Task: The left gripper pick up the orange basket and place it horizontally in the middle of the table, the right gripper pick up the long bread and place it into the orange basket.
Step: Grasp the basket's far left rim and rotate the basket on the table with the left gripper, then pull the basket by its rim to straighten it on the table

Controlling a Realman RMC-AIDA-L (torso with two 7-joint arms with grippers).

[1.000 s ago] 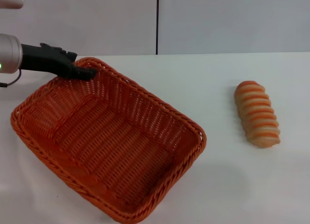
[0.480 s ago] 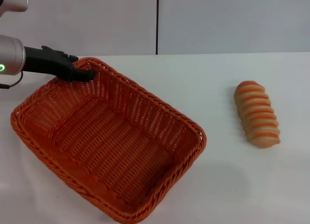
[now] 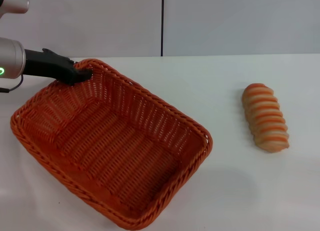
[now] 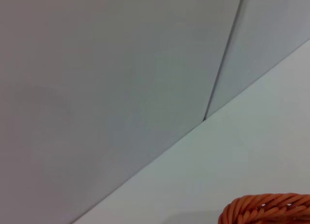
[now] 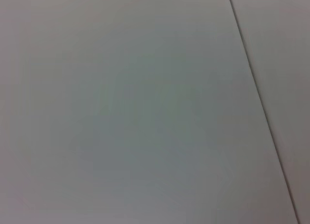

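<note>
The orange basket [image 3: 115,141] lies diagonally on the left half of the white table [image 3: 235,191], one corner pointing to the back left. My left gripper [image 3: 85,74] reaches in from the left at that far corner and is closing on the braided rim. A piece of that rim [image 4: 271,207] shows in the left wrist view. The long bread [image 3: 266,117], ridged orange and cream, lies on the table to the right, well apart from the basket. My right gripper is out of view, and the right wrist view shows only the pale wall.
A pale grey wall with a dark vertical seam [image 3: 162,23] stands behind the table. Bare tabletop lies between the basket and the bread.
The left gripper's tip has drawn back slightly to the left along the rim corner. The basket has shifted very little, and the bread has not moved.
</note>
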